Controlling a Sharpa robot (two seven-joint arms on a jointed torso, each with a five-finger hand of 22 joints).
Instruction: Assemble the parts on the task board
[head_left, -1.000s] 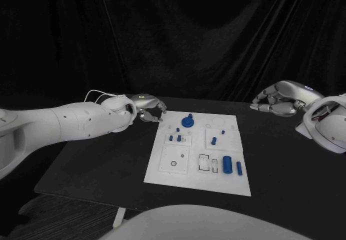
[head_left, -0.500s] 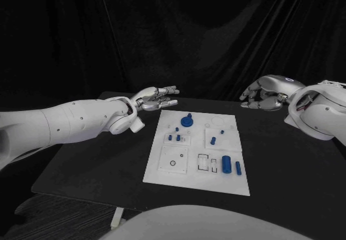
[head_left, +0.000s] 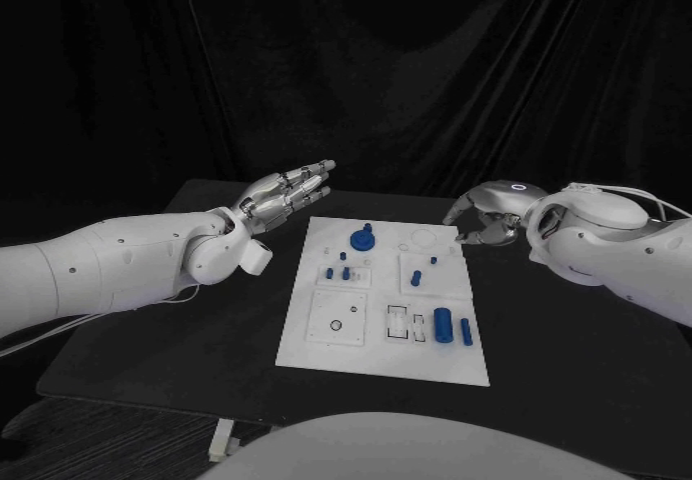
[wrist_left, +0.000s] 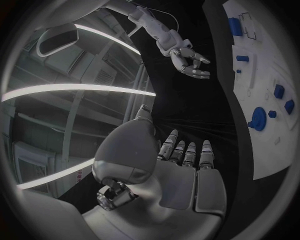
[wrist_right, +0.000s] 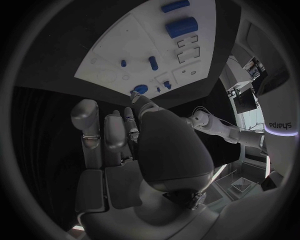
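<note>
- We see the task board (head_left: 378, 352) lying with its long axis running away from us.
- Our left hand (head_left: 283, 192) is spread, empty.
- Our right hand (head_left: 486, 213) curls inward, holding nothing.

The left hand (head_left: 286, 192) is raised with its fingers straight, apart and holding nothing. The right hand (head_left: 486, 214) hangs with its fingers curled inward, empty. Both white arms reach in from the sides.

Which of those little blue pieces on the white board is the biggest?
The thick blue cylinder at the white task board's near right; it is bulkier than any other piece.
</note>
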